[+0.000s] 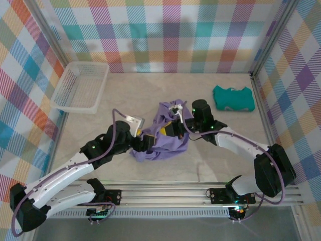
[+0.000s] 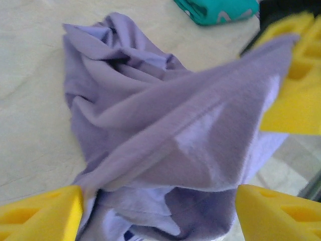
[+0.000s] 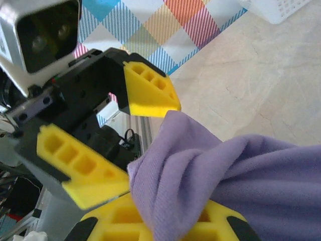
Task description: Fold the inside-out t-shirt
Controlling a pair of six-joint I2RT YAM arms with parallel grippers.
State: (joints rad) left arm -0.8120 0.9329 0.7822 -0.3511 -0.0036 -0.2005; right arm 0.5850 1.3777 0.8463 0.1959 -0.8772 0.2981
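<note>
The crumpled lavender-purple cotton t-shirt (image 1: 161,136) lies heaped at the middle of the pale marbled tabletop (image 1: 230,150), bunched between the two grippers. The right gripper (image 3: 158,225) has its yellow fingers (image 3: 108,215) closed on a fold of the cloth, which rises out of them in a thick ridge. The left gripper (image 2: 160,206) holds its yellow fingers (image 2: 40,213) spread wide, with a taut band of the shirt running across the gap between them, unpinched.
</note>
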